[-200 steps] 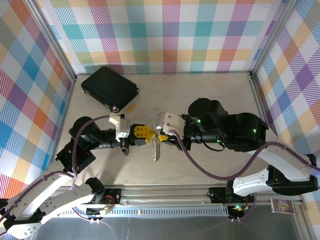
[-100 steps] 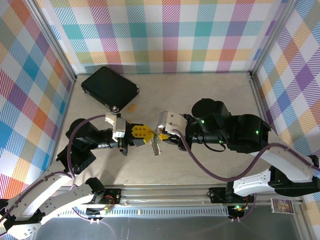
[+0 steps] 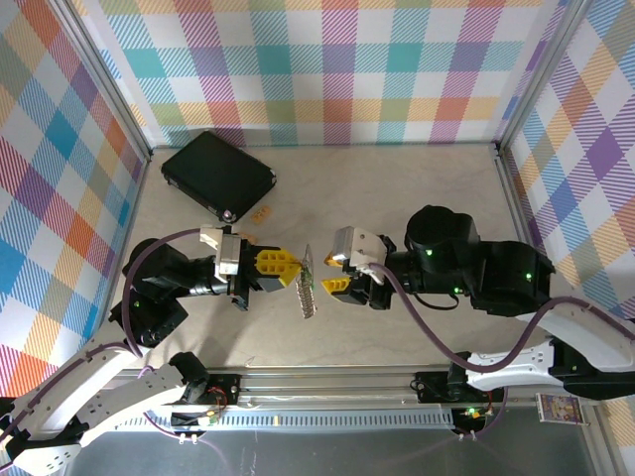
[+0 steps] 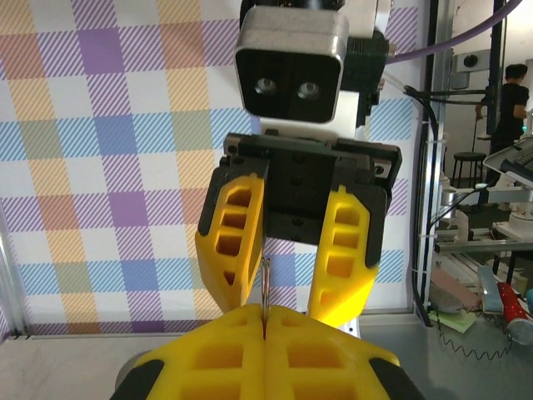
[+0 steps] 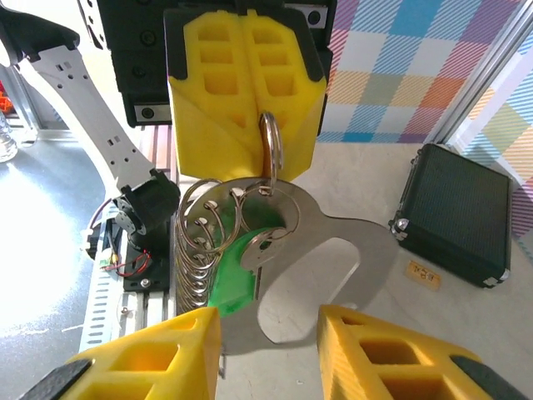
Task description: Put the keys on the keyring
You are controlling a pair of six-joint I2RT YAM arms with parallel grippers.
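Right gripper backed off rightward, jaws now parted, empty; left gripper level, pinched shut on silver metal keyring bunch.

Black case by plaid wall

The left arm and right arm have black joints, white lower links and purple cables. Yellow slotted fingers form the jaws.

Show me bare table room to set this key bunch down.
Widest bare patch: far right of the table, between the black case and the right wall. A narrower strip runs between the tools and the near rail. Crowded at centre, where the left tool and right tool flank the key bunch.
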